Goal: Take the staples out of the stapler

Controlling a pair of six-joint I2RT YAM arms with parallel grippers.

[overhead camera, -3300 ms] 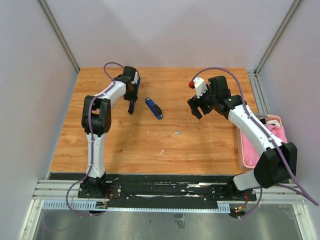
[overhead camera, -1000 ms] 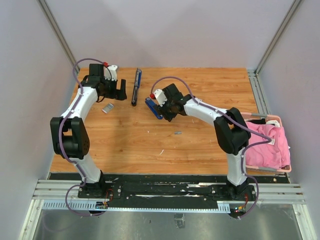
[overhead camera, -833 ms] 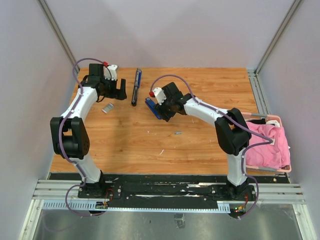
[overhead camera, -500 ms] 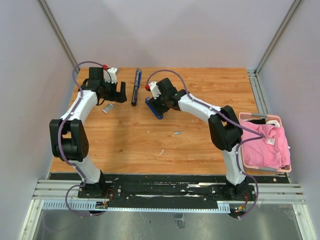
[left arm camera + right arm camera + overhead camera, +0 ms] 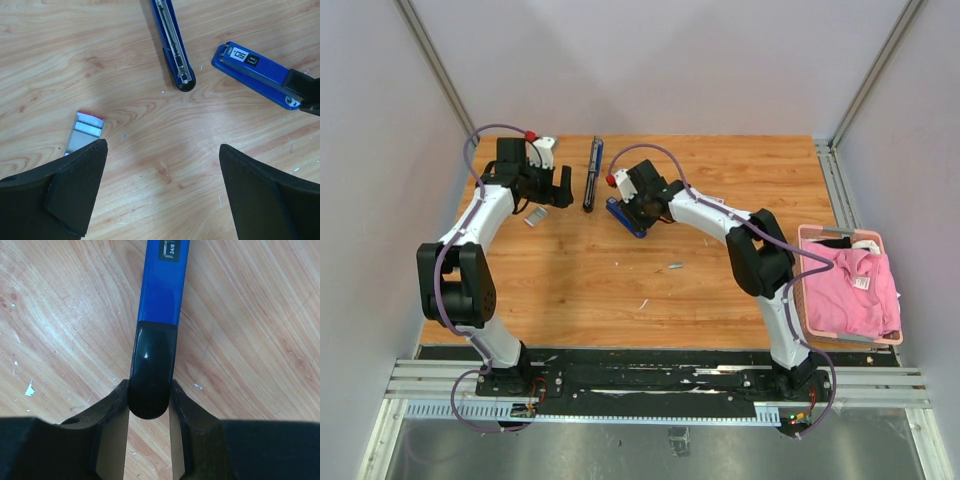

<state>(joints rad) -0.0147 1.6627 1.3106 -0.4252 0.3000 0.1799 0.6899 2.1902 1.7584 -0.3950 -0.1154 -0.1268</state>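
Right wrist: my right gripper [image 5: 149, 388] clamps the black end of the stapler [image 5: 164, 290].
Its long axis points straight away from those fingers; left gripper [image 5: 162, 146] gapes wide.

Wooden bench [image 5: 720, 290], pale scuffs and specks on surface. Pink basket [image 5: 803, 300] at right edge, holding crumpled pink cloth [image 5: 850, 285] with small white tag. Small flat white box [image 5: 86, 131], red end, lying flat at far left

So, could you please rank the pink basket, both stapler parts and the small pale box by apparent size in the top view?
1. pink basket.
2. near stapler part and far stapler part: alike, not ranked.
3. small pale box.
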